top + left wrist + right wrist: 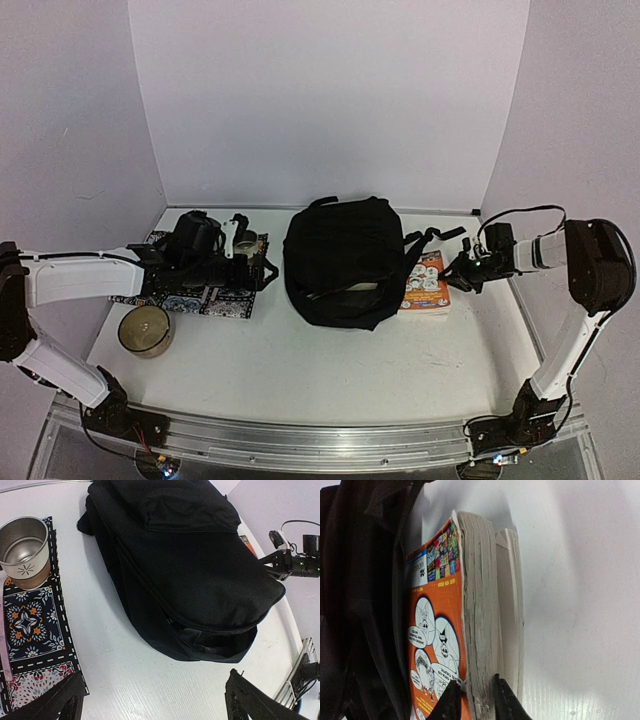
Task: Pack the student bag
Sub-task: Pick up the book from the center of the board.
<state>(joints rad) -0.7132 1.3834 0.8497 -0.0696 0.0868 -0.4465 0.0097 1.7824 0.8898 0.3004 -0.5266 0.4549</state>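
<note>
Orange paperback (437, 645) sits clamped at its page edge in the right gripper (477, 700), touching the student bag (340, 260) lying mid-table, a pick-up step that next calls for a clean lift toward the bag, while the left gripper (152, 700) hangs wide apart.

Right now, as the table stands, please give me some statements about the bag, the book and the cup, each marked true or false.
1. The backpack lies on the table between the two arms. True.
2. The right gripper holds a metal cup. False: its fingers are closed on the edge of the orange book.
3. The left gripper is open and holds nothing. True.
4. The metal cup lies tipped over on the bare table. False: it stands upright on the patterned cloth.
5. The orange book is inside the backpack. False: it lies outside, on the table against the bag's right side.
</note>
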